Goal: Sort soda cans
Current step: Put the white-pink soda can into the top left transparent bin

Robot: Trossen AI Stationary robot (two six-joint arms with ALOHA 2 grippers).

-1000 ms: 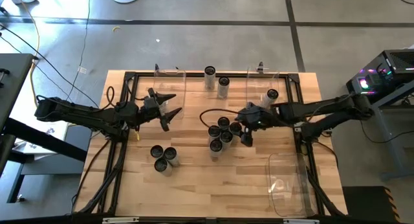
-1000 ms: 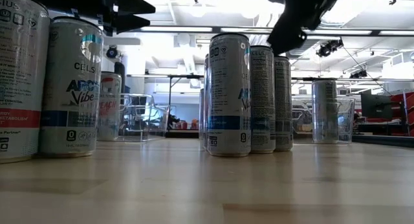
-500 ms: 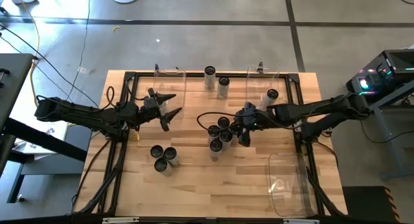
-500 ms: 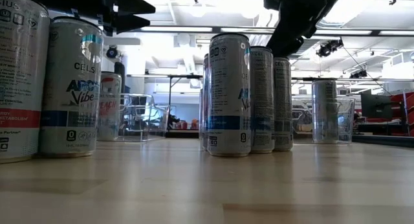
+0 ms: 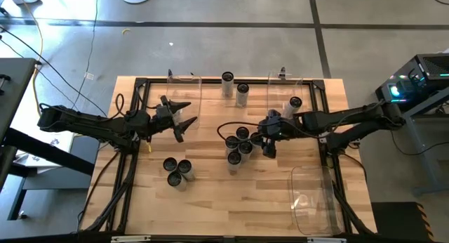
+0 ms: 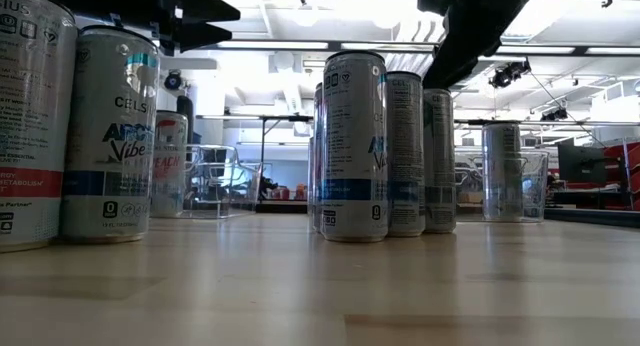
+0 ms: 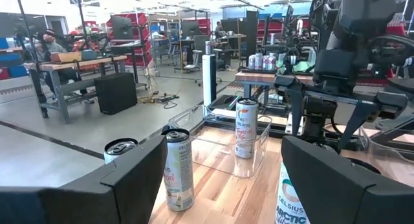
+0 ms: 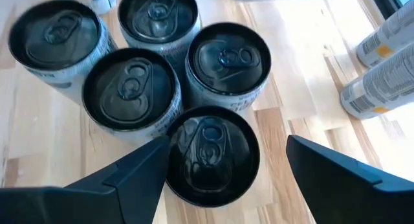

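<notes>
Right gripper (image 5: 269, 149) hovered, fingers spread, over the packed soda cans (image 5: 238, 145) at table centre; descending could topple neighbours. Left gripper (image 5: 184, 120) waited spread, well apart

Soda cans (image 8: 132, 88): smooth metal, dark glossy tops, printed silvery sides. Tabletop (image 5: 238, 201): pale wood planks, visible grain, satin finish. Bins (image 5: 312, 201): clear glossy plastic. Fingers (image 8: 336, 179): matt black. Frame (image 5: 133, 173): dark metal.
</notes>
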